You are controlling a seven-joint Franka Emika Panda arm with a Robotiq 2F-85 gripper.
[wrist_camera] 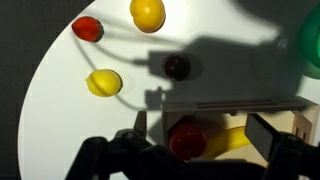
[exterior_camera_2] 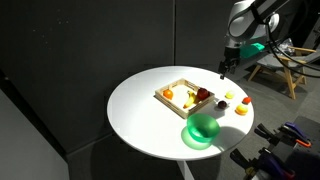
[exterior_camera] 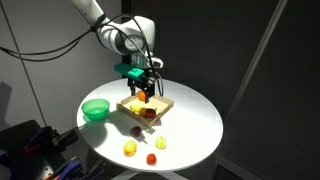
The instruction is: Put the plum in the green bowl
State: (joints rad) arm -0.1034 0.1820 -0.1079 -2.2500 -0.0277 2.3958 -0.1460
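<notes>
Plum (wrist_camera: 177,66) lies on the white bench (wrist_camera: 60,120), dark and round, a little above the middle of my wrist view and touching nothing. Just below it in that view runs the pale rim of the wooden tray (wrist_camera: 240,108), so the fruit sits outside the tray, near its edge. In an exterior view I find it as a small dark spot below the tray's lower-left side.

The green bowl (exterior_camera: 95,109) stands at the left of the bench in that exterior view, apart from both tray and plum. In the wrist view only a green sliver of it shows at the right edge.

The end effector (exterior_camera: 143,90) hangs over the tray, clear of the bench. From the wrist camera I see its two dark fingers (wrist_camera: 272,135) at the bottom corners of the frame, spread wide with nothing gripped between them. Under that gap, inside the tray, lie a red tray fruit (wrist_camera: 188,138) and a yellow piece (wrist_camera: 228,140) beside it.

Three more fruits sit loose on the bench towards the upper left of the wrist view: a small red fruit (wrist_camera: 87,28), a round yellow fruit (wrist_camera: 148,13) at the top edge, and a lemon-shaped yellow fruit (wrist_camera: 104,83) left of the plum, each apart from the others.
</notes>
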